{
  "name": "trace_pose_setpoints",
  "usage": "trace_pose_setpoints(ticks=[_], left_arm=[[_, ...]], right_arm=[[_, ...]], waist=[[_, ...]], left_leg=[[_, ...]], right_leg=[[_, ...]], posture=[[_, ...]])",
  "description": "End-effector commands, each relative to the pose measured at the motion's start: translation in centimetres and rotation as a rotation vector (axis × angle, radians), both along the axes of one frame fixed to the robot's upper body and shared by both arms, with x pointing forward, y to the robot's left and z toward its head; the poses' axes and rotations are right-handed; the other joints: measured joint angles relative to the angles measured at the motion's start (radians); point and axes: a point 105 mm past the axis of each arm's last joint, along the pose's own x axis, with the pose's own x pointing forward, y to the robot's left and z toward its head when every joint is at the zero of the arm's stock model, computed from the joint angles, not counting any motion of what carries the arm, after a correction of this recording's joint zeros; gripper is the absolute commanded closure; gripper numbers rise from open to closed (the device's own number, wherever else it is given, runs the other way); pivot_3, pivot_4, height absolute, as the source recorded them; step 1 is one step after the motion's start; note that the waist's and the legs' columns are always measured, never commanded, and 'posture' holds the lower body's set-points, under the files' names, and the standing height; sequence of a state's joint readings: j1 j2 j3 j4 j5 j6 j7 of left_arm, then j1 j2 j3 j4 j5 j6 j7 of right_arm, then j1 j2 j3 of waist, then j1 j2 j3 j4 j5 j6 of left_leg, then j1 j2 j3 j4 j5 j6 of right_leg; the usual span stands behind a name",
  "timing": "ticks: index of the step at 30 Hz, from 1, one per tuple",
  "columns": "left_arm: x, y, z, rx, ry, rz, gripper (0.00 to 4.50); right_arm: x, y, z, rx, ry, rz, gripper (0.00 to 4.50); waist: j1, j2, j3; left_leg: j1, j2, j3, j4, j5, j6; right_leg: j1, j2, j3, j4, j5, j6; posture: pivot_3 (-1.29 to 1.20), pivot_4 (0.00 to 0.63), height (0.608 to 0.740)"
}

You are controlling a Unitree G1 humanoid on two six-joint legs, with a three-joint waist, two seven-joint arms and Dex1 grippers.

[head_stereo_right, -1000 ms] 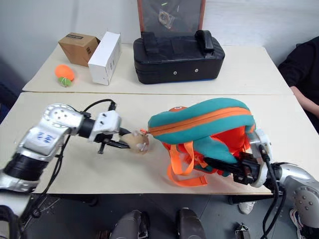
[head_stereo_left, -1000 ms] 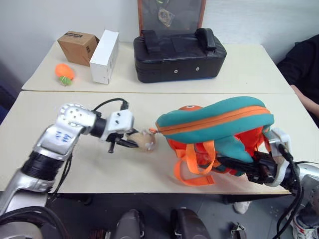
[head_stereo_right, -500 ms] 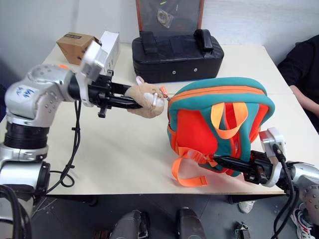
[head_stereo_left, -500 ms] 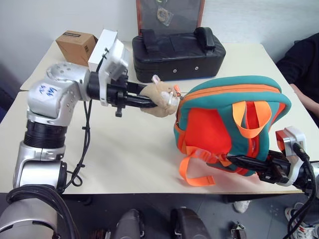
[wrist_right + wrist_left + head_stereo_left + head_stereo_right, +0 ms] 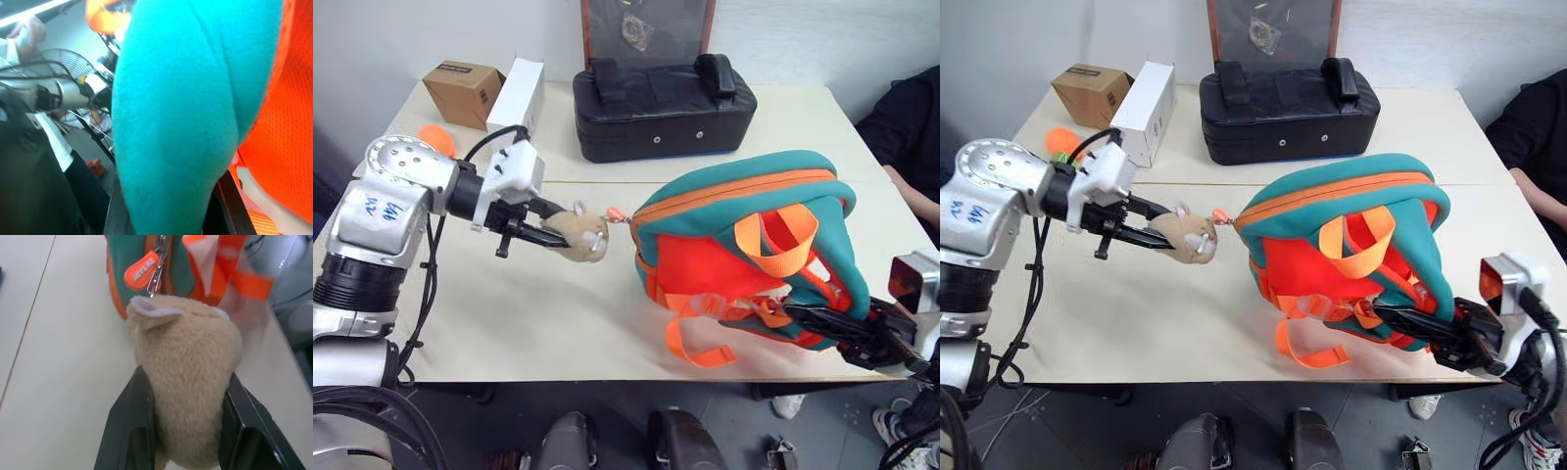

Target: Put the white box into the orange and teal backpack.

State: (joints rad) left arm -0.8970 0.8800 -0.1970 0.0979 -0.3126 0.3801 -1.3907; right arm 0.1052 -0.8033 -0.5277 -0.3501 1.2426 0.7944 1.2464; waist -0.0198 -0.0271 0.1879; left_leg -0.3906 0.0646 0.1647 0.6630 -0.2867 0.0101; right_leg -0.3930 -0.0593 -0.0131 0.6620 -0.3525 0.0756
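Left eye view, right gripper (image 5: 793, 318): clamped on the orange and teal backpack (image 5: 754, 245), now tipping it up off the table (image 5: 509, 333).
Left gripper (image 5: 558, 235): squeezing the plush toy (image 5: 582, 235), now dropping back lower.
Zip: looking closed, so no opening for packing.
White box: can't spot the flat one anywhere; a taller white carton (image 5: 517, 96) is standing far back.

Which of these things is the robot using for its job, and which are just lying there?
For the job:
- orange and teal backpack
- plush toy in the left claw
- right claw, on the backpack

Lying about:
- black case
- brown box
- white carton
- orange ball
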Motion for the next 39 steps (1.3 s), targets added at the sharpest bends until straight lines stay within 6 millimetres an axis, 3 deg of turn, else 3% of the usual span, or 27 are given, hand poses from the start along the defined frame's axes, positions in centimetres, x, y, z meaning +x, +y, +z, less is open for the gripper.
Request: trace_pose_setpoints(ticks=[1,4,6,8,13,15,18,22,26,30,35,37,39], left_arm=[[1.4,0.8,1.3,-0.035,-0.055,0.080,3.41],[1.3,0.6,3.3,-0.110,-0.036,0.075,3.41],[0.7,0.7,3.4,-0.107,-0.002,0.057,3.41],[-0.5,0.8,1.8,-0.050,0.060,0.014,3.41],[-2.9,0.8,-4.4,0.124,0.166,-0.051,3.41],[-2.7,0.1,-7.4,0.180,0.135,-0.047,3.41],[-0.6,-1.7,-9.3,0.157,0.055,0.013,3.41],[1.8,-5.0,-9.0,0.025,-0.011,0.062,3.41],[3.1,-6.7,-7.6,-0.058,-0.045,0.074,3.41],[4.1,-6.6,-6.5,-0.082,-0.069,0.086,3.41],[3.0,-5.1,-7.3,-0.058,-0.001,0.061,3.41],[2.1,-4.2,-7.6,-0.054,0.039,0.061,3.41],[0.8,-2.8,-7.5,-0.080,0.110,0.070,2.72]], right_arm=[[-0.4,-1.2,1.8,0.045,-0.053,-0.003,4.46],[-0.3,-1.4,1.7,0.036,-0.059,-0.008,4.46],[-0.2,-1.7,1.9,0.057,-0.064,-0.013,4.46],[-0.1,-1.8,2.2,0.088,-0.071,-0.018,4.46],[0.0,-2.1,2.4,0.113,-0.076,-0.028,4.46],[0.3,-1.2,2.9,0.112,-0.081,-0.019,4.46],[0.5,-0.4,3.3,0.104,-0.082,-0.007,4.46],[0.5,0.3,3.3,0.073,-0.085,0.028,4.46],[-0.4,1.6,2.2,-0.025,-0.083,0.109,4.46],[-0.6,3.0,0.2,-0.146,-0.108,0.135,4.46],[0.1,3.9,-2.9,-0.315,-0.111,0.029,4.46],[0.5,3.9,-3.8,-0.390,-0.124,-0.012,3.73],[0.5,3.4,-3.6,-0.421,-0.147,-0.050,3.15]], waist=[[0.002,0.000,0.000],[0.004,0.000,0.000],[0.002,0.000,0.000],[-0.008,0.000,0.000],[-0.009,0.001,0.000],[-0.008,0.001,0.000],[0.004,0.001,-0.001],[0.025,0.001,-0.001],[0.020,0.001,-0.001],[0.018,0.001,-0.001],[0.014,0.001,-0.001],[0.010,0.001,-0.001],[0.006,0.001,-0.001]], left_leg=[[0.000,0.000,0.000,0.000,0.000,0.000],[-0.001,0.000,0.000,0.000,0.000,0.001],[-0.001,0.000,0.000,0.000,0.000,0.001],[-0.001,0.000,0.001,0.000,0.000,0.001],[0.001,0.001,0.001,-0.001,0.000,-0.001],[0.001,0.001,0.001,0.000,0.000,-0.001],[0.001,0.000,0.000,0.001,-0.001,0.001],[-0.001,-0.001,-0.001,0.002,-0.002,0.003],[-0.002,-0.001,-0.001,0.002,-0.002,0.003],[-0.002,-0.001,-0.001,0.002,-0.001,0.002],[-0.001,-0.001,-0.001,0.001,-0.001,0.002],[-0.001,0.000,-0.001,0.001,-0.001,0.001],[-0.001,0.000,0.000,0.001,-0.001,0.001]], right_leg=[[0.000,0.000,0.000,0.000,0.000,0.000],[0.000,0.000,0.000,0.000,0.000,0.000],[-0.001,0.000,0.000,0.000,0.000,0.000],[-0.001,0.000,0.000,0.000,0.000,0.000],[-0.001,0.001,0.001,0.001,0.000,0.000],[-0.001,0.001,0.001,0.001,0.000,0.000],[0.001,0.000,0.002,0.000,0.000,0.000],[0.001,-0.001,0.001,0.000,0.001,0.001],[0.000,-0.001,0.001,-0.001,0.001,0.001],[0.000,-0.001,0.000,0.000,0.001,0.001],[0.000,0.000,0.000,0.000,0.001,0.001],[-0.001,0.000,0.001,0.000,0.001,0.001],[-0.001,0.000,0.001,0.001,0.001,0.001]], posture=[[0.00,0.150,0.740],[0.00,0.150,0.740],[0.00,0.150,0.740],[0.00,0.150,0.740],[0.00,0.150,0.740],[0.00,0.150,0.740],[0.00,0.150,0.740],[0.00,0.150,0.740],[0.00,0.150,0.740],[0.00,0.150,0.740],[0.00,0.150,0.740],[0.00,0.150,0.740],[0.00,0.150,0.740]])
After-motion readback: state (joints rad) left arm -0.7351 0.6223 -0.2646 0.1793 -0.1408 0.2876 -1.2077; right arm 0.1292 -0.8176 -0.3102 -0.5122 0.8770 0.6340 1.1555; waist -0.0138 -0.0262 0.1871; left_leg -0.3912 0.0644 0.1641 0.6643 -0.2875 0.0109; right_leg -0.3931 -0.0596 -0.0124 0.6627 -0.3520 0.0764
